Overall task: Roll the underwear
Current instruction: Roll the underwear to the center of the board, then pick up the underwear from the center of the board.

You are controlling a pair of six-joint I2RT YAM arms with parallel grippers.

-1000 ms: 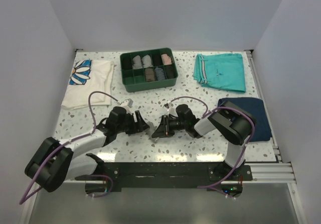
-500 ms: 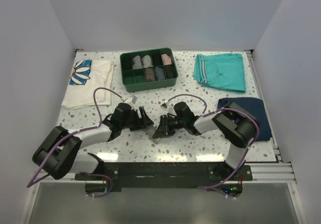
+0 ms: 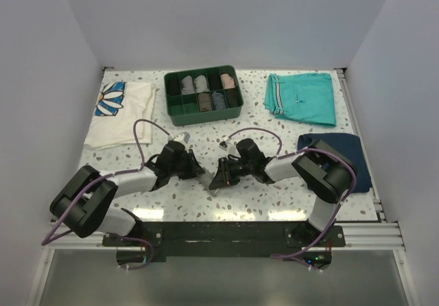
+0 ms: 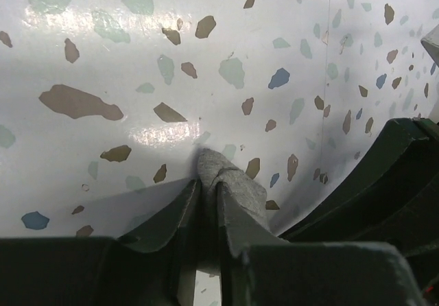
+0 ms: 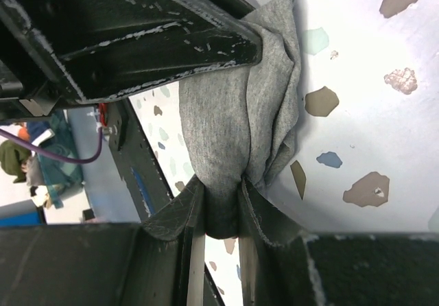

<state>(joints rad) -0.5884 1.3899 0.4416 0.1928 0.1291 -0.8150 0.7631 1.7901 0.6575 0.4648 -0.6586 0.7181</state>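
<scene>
The underwear [image 5: 233, 134] is a small grey cloth bunched on the speckled table between both arms. In the right wrist view my right gripper [image 5: 221, 191] is shut on one end of it, with folds bulging out past the fingers. My left gripper [image 4: 208, 184] is shut on a thin corner of the same underwear [image 4: 240, 182], pinched low against the table. From above, the left gripper [image 3: 200, 171] and right gripper [image 3: 217, 176] meet tip to tip at the table's middle, hiding most of the cloth. The left gripper's dark fingers [image 5: 137, 38] cross the top of the right wrist view.
A green divided tray [image 3: 206, 116] holding rolled items stands at the back centre. A white shirt with a daisy print [image 3: 120, 114] lies at the back left. Teal shorts [image 3: 302, 98] lie at the back right, and a navy folded garment [image 3: 357, 163] by the right arm.
My left gripper has slid right to meet the right gripper and has closed from open onto a corner of the underwear. The right gripper has kept its grip and place.
</scene>
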